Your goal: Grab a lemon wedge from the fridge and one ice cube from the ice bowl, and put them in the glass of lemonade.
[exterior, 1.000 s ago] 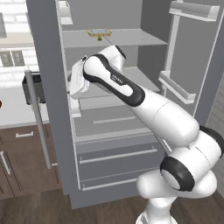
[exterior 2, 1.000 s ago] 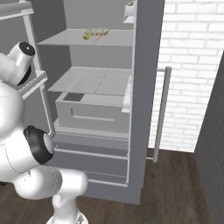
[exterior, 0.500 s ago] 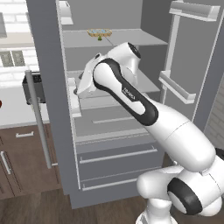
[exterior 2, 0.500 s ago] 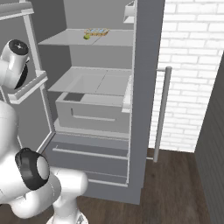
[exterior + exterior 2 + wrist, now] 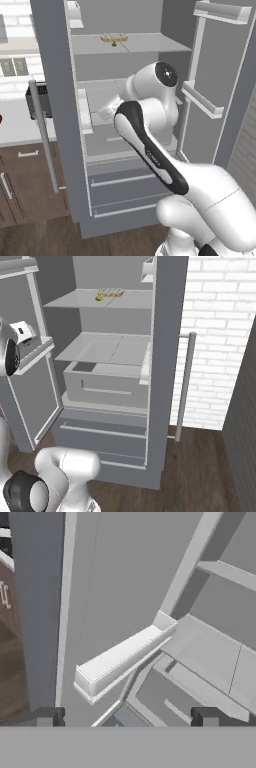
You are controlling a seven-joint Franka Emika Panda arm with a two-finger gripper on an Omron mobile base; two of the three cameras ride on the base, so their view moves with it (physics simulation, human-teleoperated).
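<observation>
Nearest us, our white arm with its dark joints rises from the base and folds toward the tall grey double-door fridge (image 5: 60,125), whose doors both hang open. In the hand view our gripper (image 5: 125,717) shows two small dark fingertips (image 5: 47,716) set wide apart with nothing between them: released and empty. It looks down past the pale bin (image 5: 120,659) on the left door, a smooth, box-shaped tray with square edges, and onto the flat grey middle shelf (image 5: 107,348) beyond it.

Below that shelf sits a grey pull-out drawer (image 5: 105,387) with a thin bar handle, and under it a second, wider drawer (image 5: 102,438). All of it is matte, hard-edged grey plastic or metal, with little texture.

Farther back and higher, on the top shelf (image 5: 100,301), lies a small yellowish cluster (image 5: 110,292) with a tiny pale yellow-green lemon wedge (image 5: 99,298) at its near edge. We cannot make out its long axis at this size.

So the wedge lies above and deeper in the fridge than our fingers, which point down at the door bin. We judge that the hand must rise a full shelf and turn inward before any grasp.
</observation>
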